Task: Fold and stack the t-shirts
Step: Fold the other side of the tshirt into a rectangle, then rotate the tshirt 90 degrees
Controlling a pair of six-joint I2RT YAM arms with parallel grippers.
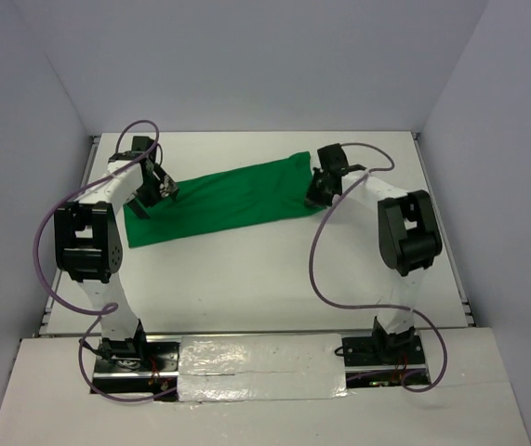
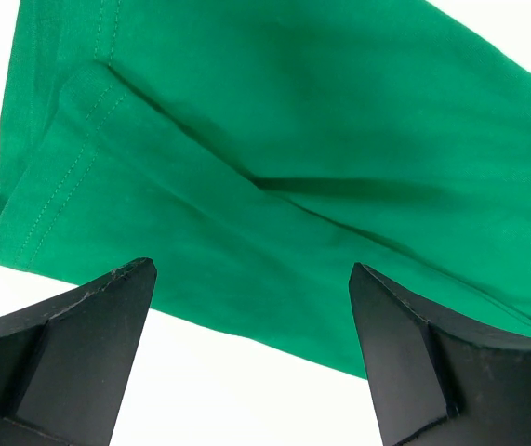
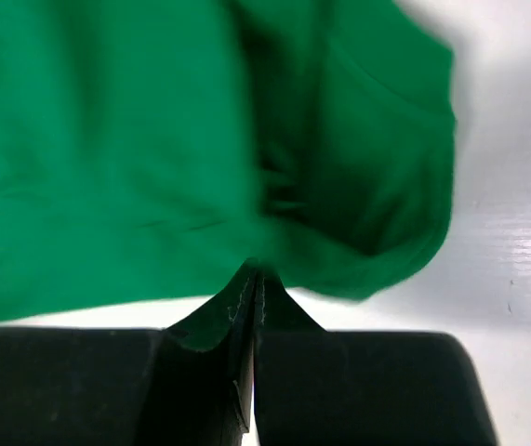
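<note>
Shirt count is one: a single green t-shirt (image 1: 223, 198) lies as a long folded strip across the far half of the white table (image 1: 274, 279), its left end nearer the bases and its right end farther back. Two arms (image 1: 93, 237), one on each side, each with one gripper at an end of the strip. At the left end the left gripper (image 2: 251, 271) has its two fingers (image 2: 88, 344) spread wide with nothing between them; green cloth lies past the tips, showing one stitched hem (image 2: 70, 167) and one long crease. At the right end the right gripper (image 3: 253, 288) has both fingers pressed together, pinching a tuck of the t-shirt edge, with cloth bunched just beyond the tips. Two purple cables (image 1: 316, 265), one looping off each arm
</note>
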